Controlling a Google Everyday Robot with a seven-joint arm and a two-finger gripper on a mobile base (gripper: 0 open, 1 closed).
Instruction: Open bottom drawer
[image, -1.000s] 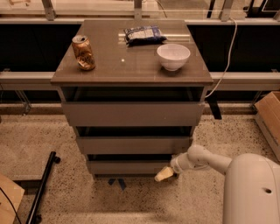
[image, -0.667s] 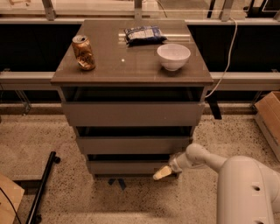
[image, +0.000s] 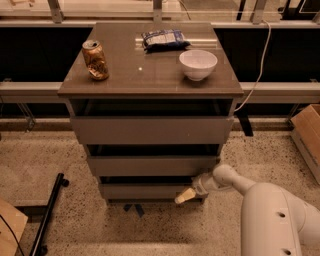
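Observation:
The small grey-brown cabinet (image: 150, 85) has three flat handle-less drawers. The bottom drawer (image: 142, 191) is the lowest and narrowest front, just above the floor. My gripper (image: 184, 197) reaches in from the lower right on a white arm (image: 235, 182). Its pale tip lies at the right end of the bottom drawer front, at the lower edge. The top drawer (image: 152, 130) and middle drawer (image: 152, 165) sit above it.
On the cabinet top stand a tilted soda can (image: 95, 60), a white bowl (image: 198, 64) and a blue snack bag (image: 163, 39). A cardboard box (image: 307, 132) is at the right, a black bar (image: 49, 212) on the floor at the left, and a white cable (image: 257, 65) hangs at the right.
My gripper has slid a little to the left along the lower edge of the bottom drawer front. The arm's bulky part has moved left too. The drawers look the same.

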